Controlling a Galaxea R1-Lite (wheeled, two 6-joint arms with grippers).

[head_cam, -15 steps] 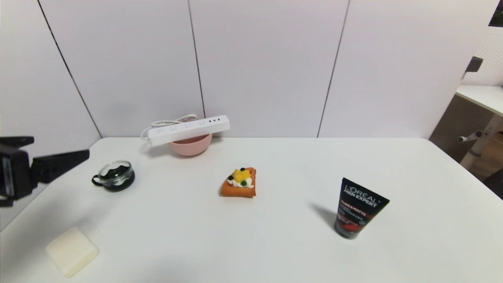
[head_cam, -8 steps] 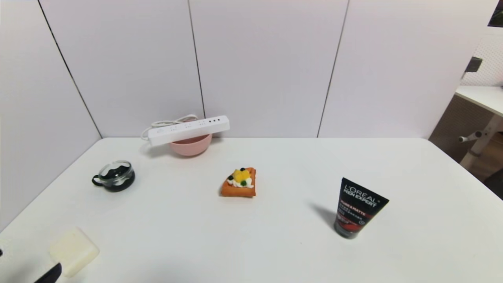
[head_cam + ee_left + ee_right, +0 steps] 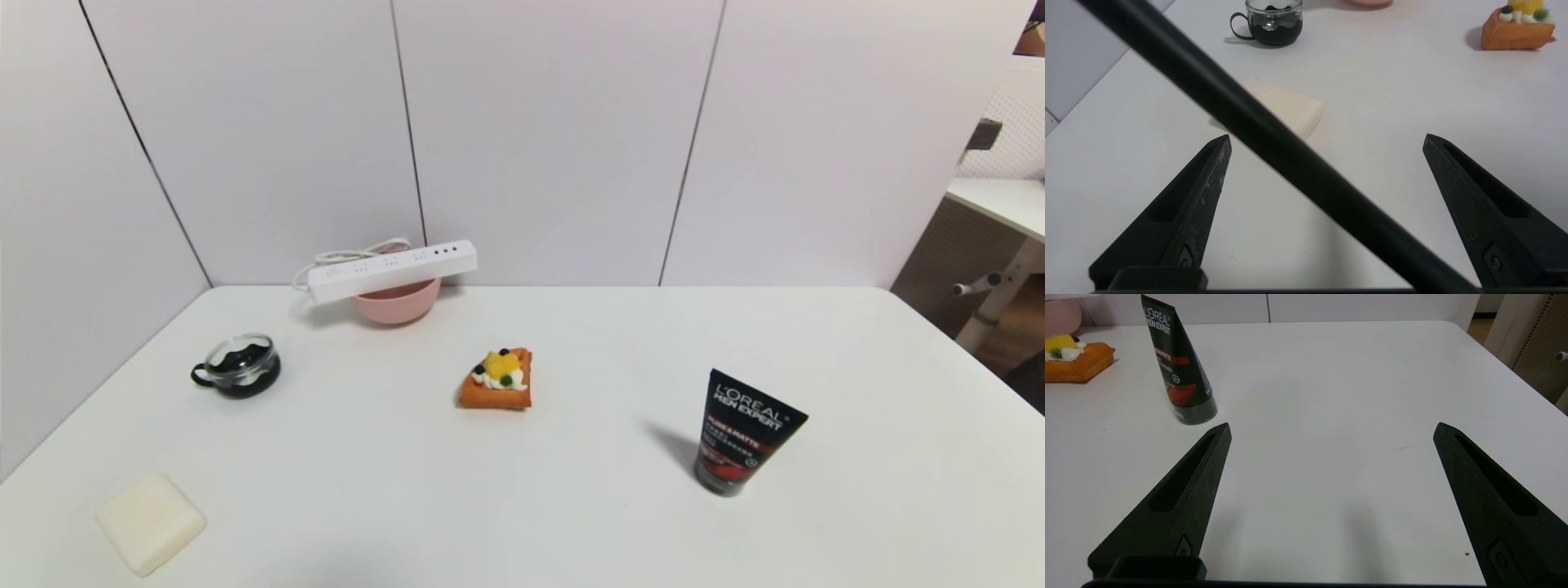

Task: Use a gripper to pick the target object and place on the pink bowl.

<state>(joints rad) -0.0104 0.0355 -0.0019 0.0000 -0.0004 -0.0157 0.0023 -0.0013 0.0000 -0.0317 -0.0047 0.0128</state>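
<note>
The target object, a long white power strip, lies across the rim of the pink bowl at the back left of the table, its cord bundled behind it. Neither gripper shows in the head view. In the left wrist view my left gripper stands open and empty, low over the near left of the table just short of a cream block. A black cable crosses that view. My right gripper is open and empty over bare table at the near right.
On the left stand a dark glass cup and, nearer, the cream block. A toy cake slice sits mid-table. A black L'Oreal tube stands upright on the right. White wall panels close the back and left.
My left arm, seen at the left edge of the head view a second ago, dropped toward the near left corner and has left that view. The power strip and bowl have not moved.
</note>
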